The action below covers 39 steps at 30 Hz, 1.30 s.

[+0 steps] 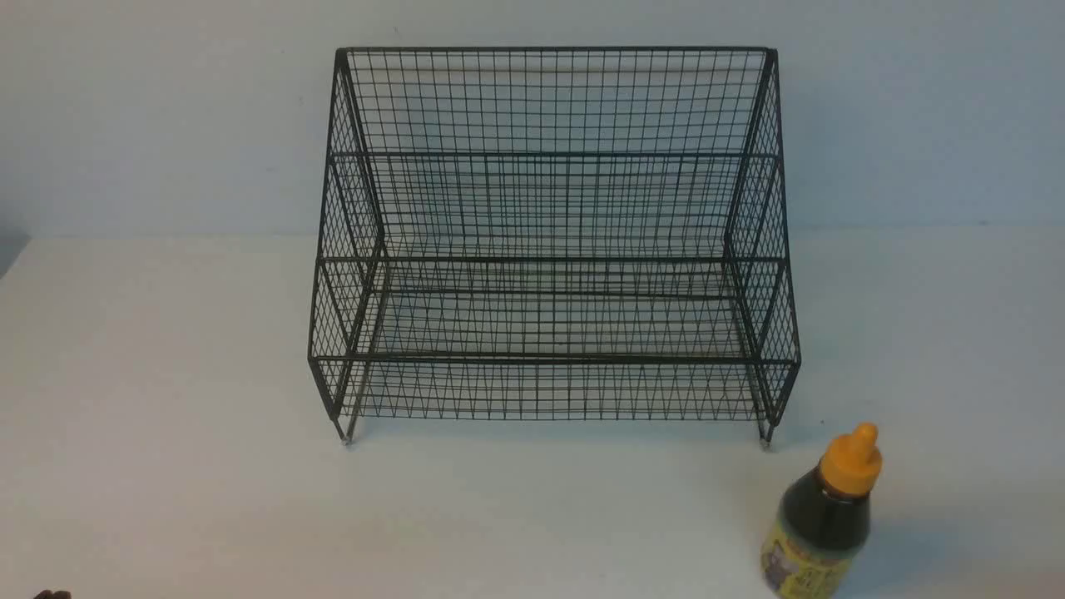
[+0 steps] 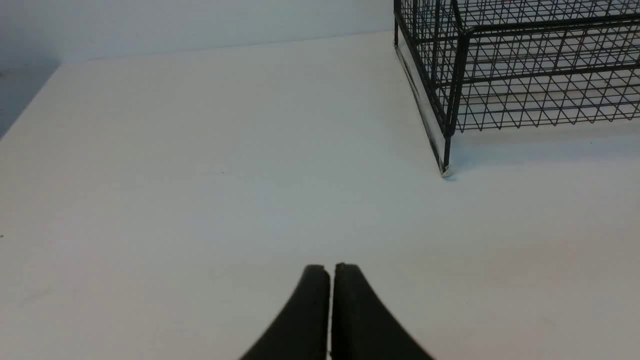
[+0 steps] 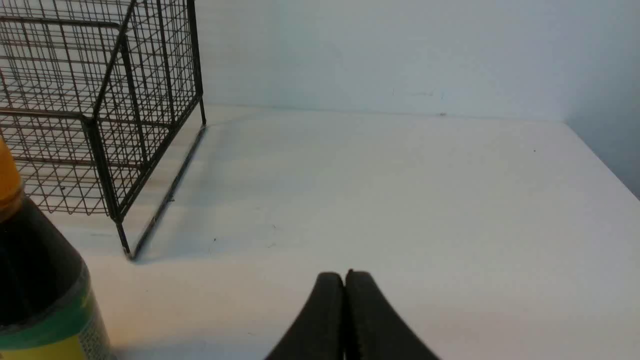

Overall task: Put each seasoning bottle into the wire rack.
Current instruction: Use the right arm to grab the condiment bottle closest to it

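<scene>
Our left gripper [image 2: 331, 267] has its fingers pressed tip to tip, and our right gripper [image 3: 345, 275] is the same — two grippers, both closed above the white table [image 1: 166, 416]. We count one seasoning bottle [image 1: 824, 516] and one wire rack [image 1: 549, 249]. The bottle stands upright on the table, outside the rack, near its right front foot — long axis vertical, orange nozzle pointing up.

Seasoning bottle [image 1: 824, 520] near right, base cut off by the frame edge, label print too blurred to read. Near-left corner: dark scrap [image 1: 52, 595], can't tell what.
</scene>
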Available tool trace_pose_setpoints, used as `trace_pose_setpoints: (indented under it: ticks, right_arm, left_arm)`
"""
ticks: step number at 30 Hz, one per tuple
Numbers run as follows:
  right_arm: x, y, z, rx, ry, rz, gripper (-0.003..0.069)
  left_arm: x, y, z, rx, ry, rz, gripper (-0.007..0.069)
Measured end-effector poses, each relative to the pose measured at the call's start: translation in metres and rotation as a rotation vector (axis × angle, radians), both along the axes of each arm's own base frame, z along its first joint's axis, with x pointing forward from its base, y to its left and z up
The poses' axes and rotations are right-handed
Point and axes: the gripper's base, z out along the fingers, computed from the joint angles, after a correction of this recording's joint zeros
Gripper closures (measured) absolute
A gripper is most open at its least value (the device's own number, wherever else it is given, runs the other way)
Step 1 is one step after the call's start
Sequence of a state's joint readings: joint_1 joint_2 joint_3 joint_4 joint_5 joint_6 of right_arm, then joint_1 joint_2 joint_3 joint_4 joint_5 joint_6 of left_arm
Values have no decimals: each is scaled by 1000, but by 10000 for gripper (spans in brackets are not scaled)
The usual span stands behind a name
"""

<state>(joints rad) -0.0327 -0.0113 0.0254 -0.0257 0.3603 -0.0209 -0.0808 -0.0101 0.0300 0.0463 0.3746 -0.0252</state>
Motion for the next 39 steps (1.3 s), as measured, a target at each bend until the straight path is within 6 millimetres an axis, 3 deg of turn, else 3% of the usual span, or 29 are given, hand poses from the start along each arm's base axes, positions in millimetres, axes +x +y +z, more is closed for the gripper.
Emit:
trace_pose_setpoints:
  ticks: [32, 33, 35, 36, 37, 39]
  right_arm:
    - [0, 0, 0, 6, 0, 0, 673]
    - [0, 0, 0, 26, -1, -1, 673]
    - [0, 4, 1, 285, -14, -7, 673]
    - [0, 5, 1, 330, -17, -6, 673]
    - [1, 8, 2, 559, -30, -10, 673]
    - [1, 11, 5, 786, -44, -10, 673]
  left_arm:
    - [0, 0, 0, 0, 0, 0, 629]
    - [0, 0, 0, 0, 0, 0, 629]
    - [0, 0, 0, 0, 0, 0, 629]
    - [0, 0, 0, 0, 0, 0, 629]
    - [0, 0, 0, 0, 0, 0, 629]
    - [0, 0, 0, 0, 0, 0, 629]
